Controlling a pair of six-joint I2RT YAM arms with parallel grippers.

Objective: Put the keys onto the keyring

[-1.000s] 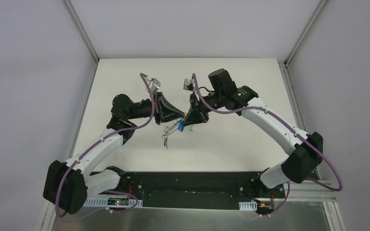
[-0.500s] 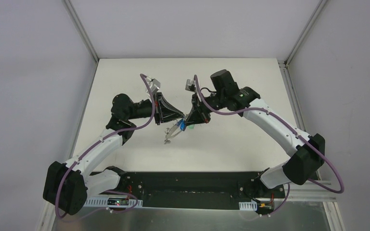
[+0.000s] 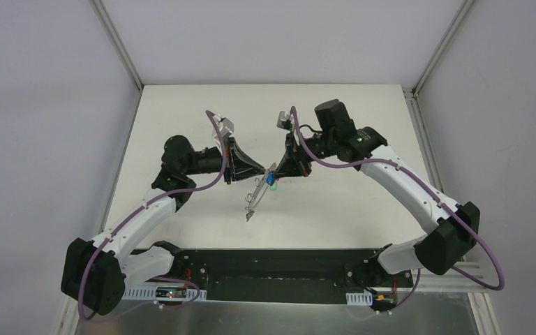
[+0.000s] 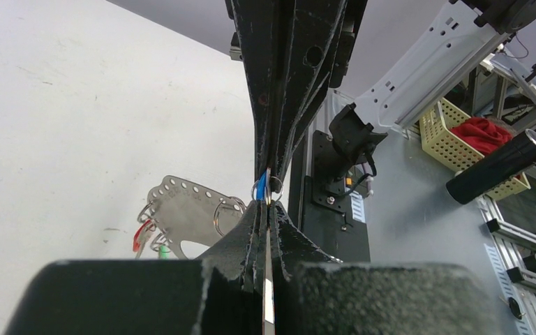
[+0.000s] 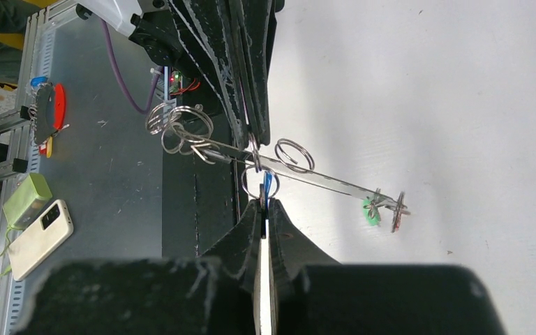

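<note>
My two grippers meet tip to tip above the middle of the white table (image 3: 349, 125). The keyring (image 3: 254, 201) is a flat silver metal piece with a row of holes and small split rings. It hangs slanting down toward the near edge. The left gripper (image 3: 264, 169) is shut on its upper end. From the left wrist, the keyring (image 4: 181, 216) shows face-on with red and green tags dangling. The right gripper (image 3: 278, 172) is shut on the key with the blue tag (image 3: 271, 179), pressed against the left gripper (image 4: 268, 206). Seen from the right wrist, the blue-tagged key (image 5: 267, 183) sits at the right gripper's (image 5: 264, 202) tips inside a small ring, below the edge-on keyring (image 5: 335, 185).
The black base rail (image 3: 272, 269) runs along the near edge. Off the table stand a yellow basket with red cloth (image 4: 460, 132), a black cylinder (image 4: 499, 167), a phone (image 5: 38, 237) and a green box (image 5: 28, 199). Grey walls and metal frame posts enclose the table.
Both grippers have stayed shut and shifted slightly right. The right wrist has rotated and the keyring has swung, its lower end now hanging further toward the near edge.
</note>
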